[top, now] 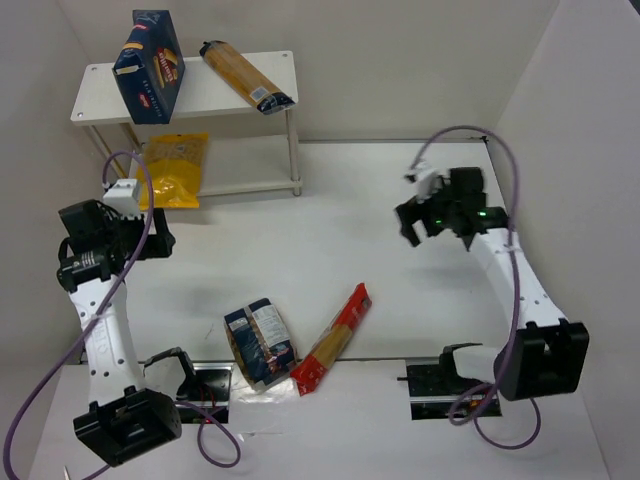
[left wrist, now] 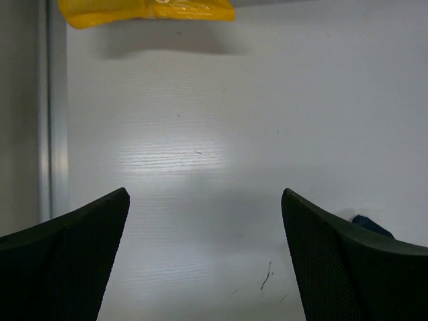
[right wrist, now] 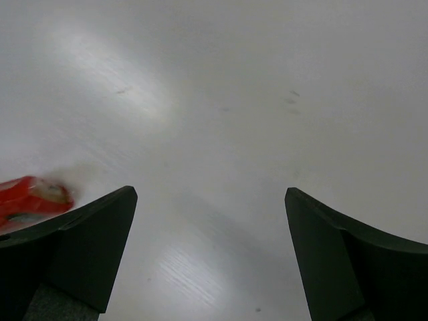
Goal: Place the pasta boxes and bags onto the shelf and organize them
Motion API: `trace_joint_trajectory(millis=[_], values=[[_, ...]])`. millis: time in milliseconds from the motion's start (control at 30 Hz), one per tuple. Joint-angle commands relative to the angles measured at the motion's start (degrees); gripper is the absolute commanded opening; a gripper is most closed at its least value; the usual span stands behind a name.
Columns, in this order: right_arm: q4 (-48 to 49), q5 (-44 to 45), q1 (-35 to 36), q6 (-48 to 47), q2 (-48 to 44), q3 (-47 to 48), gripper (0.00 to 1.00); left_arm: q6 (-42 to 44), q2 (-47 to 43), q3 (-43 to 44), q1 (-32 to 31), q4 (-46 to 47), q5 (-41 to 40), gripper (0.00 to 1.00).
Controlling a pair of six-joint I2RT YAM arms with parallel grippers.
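Nearest, not yet shelved, plump blue bag [top: 260, 342] with slim red spaghetti pack [top: 332, 340] just beside it; on the shelf [top: 225, 90], seemingly done, blue carton [top: 150, 65] and clear spaghetti bag [top: 245, 76] up top, yellow pouch [top: 175, 170] on the lower board; left gripper [left wrist: 204, 200] and right gripper [right wrist: 210, 197] both spread wide, empty.

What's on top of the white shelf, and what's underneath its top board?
On the shelf's top board: an upright dark blue pasta box and a clear spaghetti bag lying diagonally. Underneath, a yellow pouch. The board hides the lower tier's back part.
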Motion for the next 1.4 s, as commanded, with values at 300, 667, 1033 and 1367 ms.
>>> trace_joint_trajectory(millis=[300,667,1033,1367], values=[[-17.6,0.9,33.6,-27.0,12.5,4.8,1.00,-0.2,-7.3,1.8,5.1,0.8,1.5,1.00],[-19.9,-5.9,47.4,-33.0,19.5,7.3,1.00,1.5,-7.9,-3.5,8.9,4.5,5.7,1.00],[-18.7,-4.2,50.7,-40.0,20.6,-0.4,1.00,2.1,-7.9,-4.0,12.6,4.5,7.0,1.00],[-11.0,-4.2,50.7,-40.3,20.6,-8.8,1.00,2.1,-8.4,-4.0,14.9,4.5,7.5,1.00]])
